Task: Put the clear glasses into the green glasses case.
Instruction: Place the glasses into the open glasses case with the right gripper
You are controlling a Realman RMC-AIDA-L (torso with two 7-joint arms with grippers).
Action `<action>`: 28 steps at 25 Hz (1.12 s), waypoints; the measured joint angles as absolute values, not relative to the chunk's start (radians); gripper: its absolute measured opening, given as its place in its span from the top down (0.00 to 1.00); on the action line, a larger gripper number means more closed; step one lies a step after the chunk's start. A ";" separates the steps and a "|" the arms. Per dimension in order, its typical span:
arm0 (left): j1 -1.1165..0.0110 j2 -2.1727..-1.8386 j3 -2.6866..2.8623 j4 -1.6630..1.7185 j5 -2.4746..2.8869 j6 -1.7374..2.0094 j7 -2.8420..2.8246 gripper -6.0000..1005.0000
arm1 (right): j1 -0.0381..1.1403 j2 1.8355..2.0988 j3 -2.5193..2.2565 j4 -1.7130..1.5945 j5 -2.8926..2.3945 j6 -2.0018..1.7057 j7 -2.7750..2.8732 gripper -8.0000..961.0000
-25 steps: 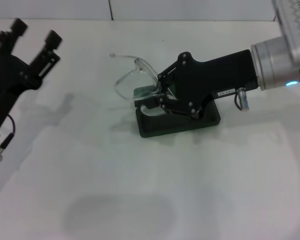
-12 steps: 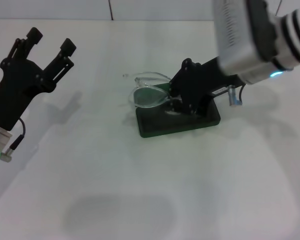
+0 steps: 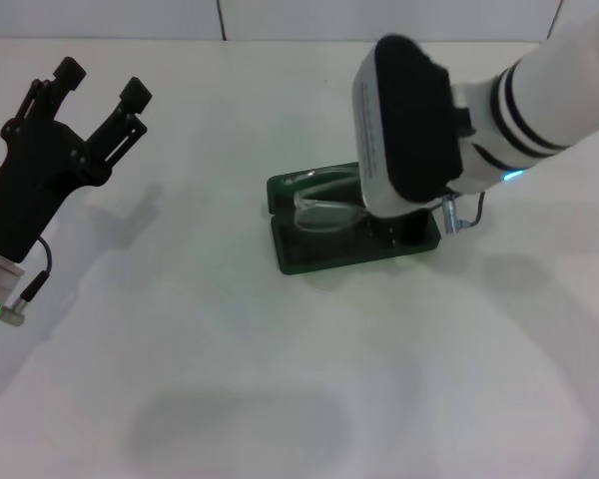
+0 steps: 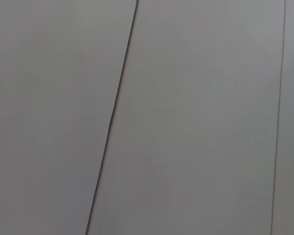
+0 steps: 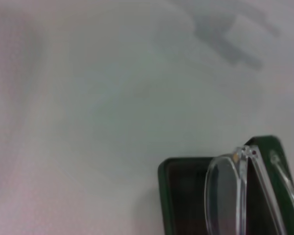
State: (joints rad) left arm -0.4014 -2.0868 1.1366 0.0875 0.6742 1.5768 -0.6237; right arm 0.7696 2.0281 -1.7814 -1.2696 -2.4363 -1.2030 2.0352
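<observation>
I am viewing the clear glasses (image 3: 324, 208) held over the open green glasses case (image 3: 309, 257), the right gripper closed on them, the left gripper (image 3: 102, 85) hovering spread apart.

A white table (image 3: 280, 379) spreads under and around both grippers. Behind it, beyond the left gripper, runs a pale wall (image 3: 110, 18) with a dark vertical seam (image 3: 223, 20).

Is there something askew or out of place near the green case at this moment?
Nothing stands out. The clear glasses are held over the open green glasses case, under the right arm. The left claw is open, parked far to the left.
</observation>
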 joint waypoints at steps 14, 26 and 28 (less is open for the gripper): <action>-0.395 -2.089 1.137 0.082 0.673 1.583 -0.633 0.12 | 0.740 2.028 -1.960 -1.301 -2.571 -1.115 2.102 0.84; -0.394 -2.092 1.137 0.077 0.673 1.583 -0.635 0.12 | 0.714 2.028 -2.012 -1.330 -2.643 -1.088 2.126 0.83; -0.394 -2.092 1.137 0.077 0.673 1.583 -0.635 0.12 | 0.709 2.028 -2.015 -1.331 -2.658 -1.085 2.128 0.83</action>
State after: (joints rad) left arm -0.3941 -2.0924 1.1366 0.0766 0.6734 1.5831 -0.6350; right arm 0.7092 2.0278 -2.0151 -1.3311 -2.6578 -1.0849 2.1276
